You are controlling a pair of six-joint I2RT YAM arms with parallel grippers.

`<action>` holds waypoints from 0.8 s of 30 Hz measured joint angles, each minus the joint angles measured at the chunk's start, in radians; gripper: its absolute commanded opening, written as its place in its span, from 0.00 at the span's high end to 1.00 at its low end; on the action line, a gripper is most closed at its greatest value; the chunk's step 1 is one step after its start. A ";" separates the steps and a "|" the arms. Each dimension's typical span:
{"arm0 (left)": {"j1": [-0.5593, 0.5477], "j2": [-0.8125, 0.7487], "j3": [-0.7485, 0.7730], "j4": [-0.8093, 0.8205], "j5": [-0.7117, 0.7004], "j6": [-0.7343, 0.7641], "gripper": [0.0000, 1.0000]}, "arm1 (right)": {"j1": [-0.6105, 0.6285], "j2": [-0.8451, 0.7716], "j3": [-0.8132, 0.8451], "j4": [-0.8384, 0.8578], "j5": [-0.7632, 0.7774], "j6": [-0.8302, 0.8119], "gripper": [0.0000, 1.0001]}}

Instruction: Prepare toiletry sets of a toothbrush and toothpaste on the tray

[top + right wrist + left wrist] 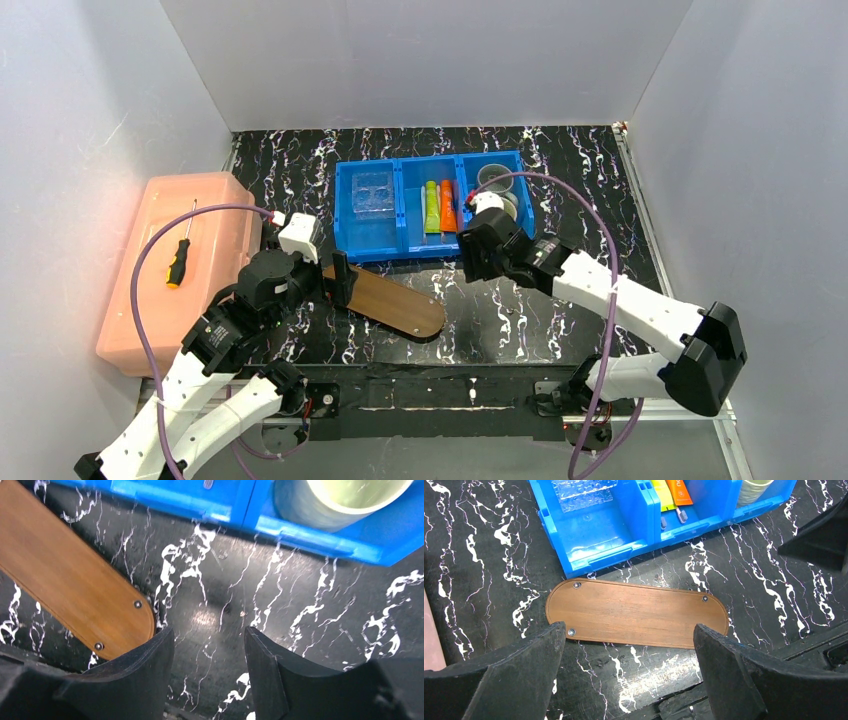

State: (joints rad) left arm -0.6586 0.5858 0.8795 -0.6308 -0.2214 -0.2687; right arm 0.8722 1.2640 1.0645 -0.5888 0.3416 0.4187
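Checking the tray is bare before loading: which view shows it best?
Left wrist: nearly the whole tray lies in frame, bare. In top external the left arm covers one end; right wrist shows only one rounded end.

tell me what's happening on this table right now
Two robot arms are preparing toothbrush-and-toothpaste sets, but the wooden tray is bare, lying in front of the blue bin. The green tube, orange tube and toothbrushes lie in the bin's middle compartment. The left gripper hangs open above the tray; the right gripper, also open and empty, is well above the table near the tray's rounded end and the bin.
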 measured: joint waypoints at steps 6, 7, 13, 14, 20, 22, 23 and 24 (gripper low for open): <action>0.000 0.000 0.000 0.000 0.000 0.000 0.01 | 0.094 0.001 -0.072 -0.002 0.003 0.057 0.39; 0.000 0.000 0.000 0.000 0.000 0.000 0.01 | 0.112 0.003 -0.081 -0.002 0.003 0.069 0.39; 0.000 0.000 0.000 0.000 0.000 0.000 0.01 | 0.193 0.053 -0.084 -0.001 0.022 0.118 0.39; 0.000 0.000 0.000 0.000 0.000 0.000 0.01 | 0.206 0.064 -0.085 0.001 0.026 0.128 0.39; 0.000 0.000 0.000 -0.001 0.000 0.000 0.01 | 0.245 0.116 -0.094 0.005 0.032 0.166 0.40; 0.000 0.000 0.000 -0.002 0.000 0.000 0.01 | 0.252 0.129 -0.100 0.014 0.034 0.180 0.41; 0.000 0.000 0.000 -0.003 0.000 0.000 0.01 | 0.255 0.134 -0.101 0.017 0.034 0.184 0.41; 0.000 0.000 0.000 -0.003 0.000 0.000 0.01 | 0.257 0.137 -0.106 0.025 0.033 0.189 0.41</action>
State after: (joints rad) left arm -0.6586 0.5858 0.8795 -0.6338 -0.2218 -0.2691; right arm 1.1290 1.4014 0.9585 -0.5640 0.3744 0.6079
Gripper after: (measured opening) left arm 0.992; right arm 0.598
